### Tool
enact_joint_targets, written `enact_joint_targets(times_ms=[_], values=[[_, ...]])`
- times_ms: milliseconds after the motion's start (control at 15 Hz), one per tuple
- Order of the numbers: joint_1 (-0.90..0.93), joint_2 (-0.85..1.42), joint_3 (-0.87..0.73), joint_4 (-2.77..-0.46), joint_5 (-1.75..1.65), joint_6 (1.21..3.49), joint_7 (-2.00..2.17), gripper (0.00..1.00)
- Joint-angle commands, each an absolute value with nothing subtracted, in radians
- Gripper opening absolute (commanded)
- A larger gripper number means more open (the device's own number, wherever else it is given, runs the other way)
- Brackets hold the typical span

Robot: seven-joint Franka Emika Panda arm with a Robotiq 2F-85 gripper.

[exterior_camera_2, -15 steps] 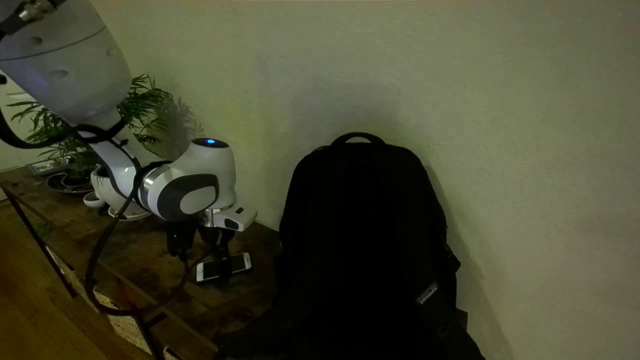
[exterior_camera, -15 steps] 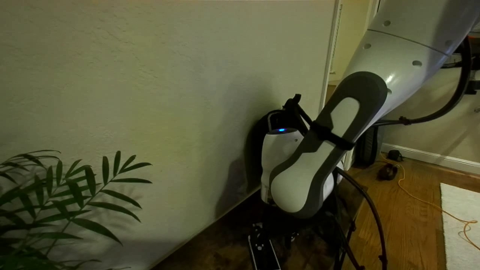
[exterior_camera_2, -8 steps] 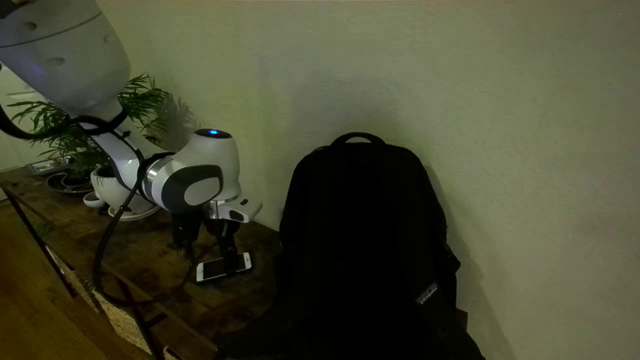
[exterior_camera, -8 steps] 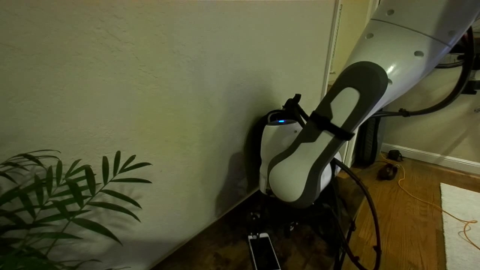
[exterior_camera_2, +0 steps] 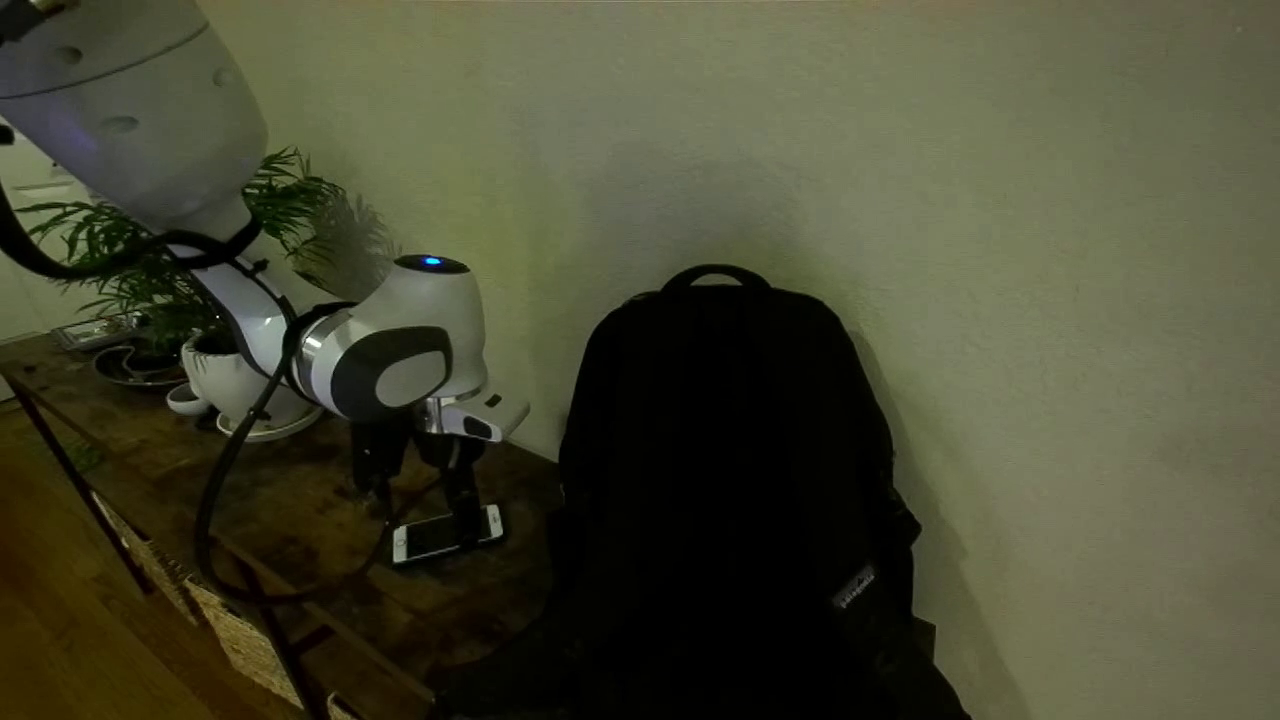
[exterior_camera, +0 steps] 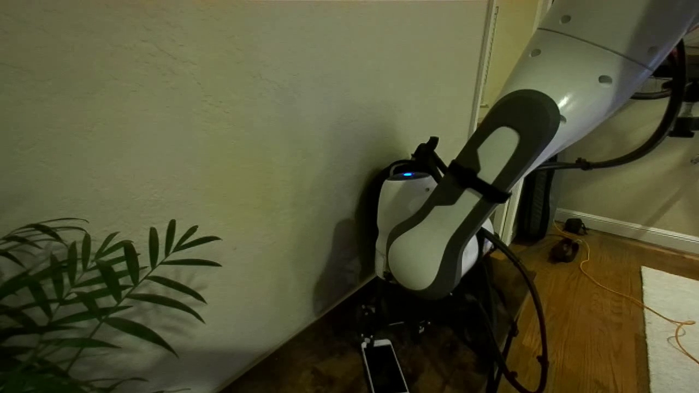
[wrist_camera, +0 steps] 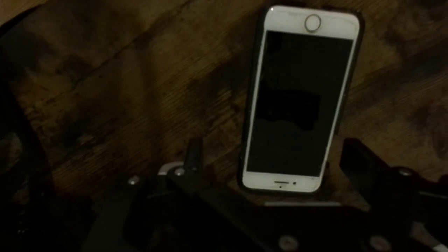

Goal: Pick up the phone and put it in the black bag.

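First, black two-fingered pincer [wrist_camera: 273,152], spread wide, holding nothing. Next, slim rectangular phone [wrist_camera: 302,101], white-bordered and dark-screened, flat on mottled brown wooden tabletop [exterior_camera_2: 300,520]; in the wrist view, near end between the fingertips [wrist_camera: 355,161], long axis crosswise to their closing line. Last, standing near it, tall black fabric backpack [exterior_camera_2: 720,470].

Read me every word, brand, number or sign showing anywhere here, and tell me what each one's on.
"patagonia": on the label of the bag, in an exterior view; small and slightly blurred, so that's my likeliest reading.
On the phone: no lettering or numbers that I can make out.
I can read nothing else.
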State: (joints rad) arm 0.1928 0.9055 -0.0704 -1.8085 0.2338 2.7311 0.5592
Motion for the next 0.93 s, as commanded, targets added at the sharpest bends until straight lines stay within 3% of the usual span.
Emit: enact_joint_targets(times_ms=[0, 867], values=[[0.198, 0.916, -0.077, -1.773, 0.244, 2.688, 0.586, 1.00], [0.189, 1.017, -0.067, -1.639, 0.240, 2.601, 0.586, 1.00]])
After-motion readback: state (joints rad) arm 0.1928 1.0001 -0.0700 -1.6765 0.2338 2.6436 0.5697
